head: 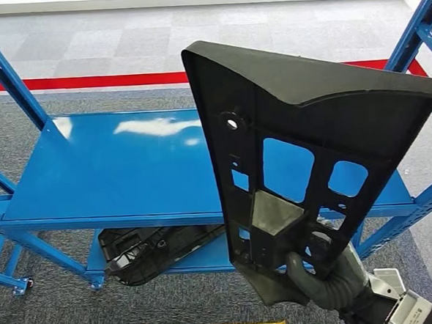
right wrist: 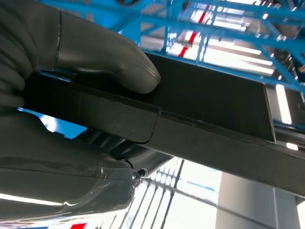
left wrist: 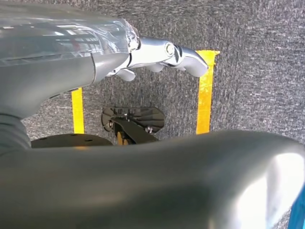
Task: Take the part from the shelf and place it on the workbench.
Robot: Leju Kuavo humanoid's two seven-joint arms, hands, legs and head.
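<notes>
No readable text, label, brand, number or sign appears in any of the views. The black part [head: 291, 150], the blue shelf [head: 114, 168] and the floor's red line [head: 81, 81] and yellow tape [left wrist: 206, 95] carry plain colour, without lettering.

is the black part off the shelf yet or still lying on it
Off the shelf. The right hand holds the black part by its lower end, raised above the blue shelf; the thumb presses its edge.

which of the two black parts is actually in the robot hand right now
The large black panel with window cutouts, raised in front of the blue shelf, gripped at its lower end by the right robot hand. The other black part lies on the lower shelf level, untouched.
</notes>
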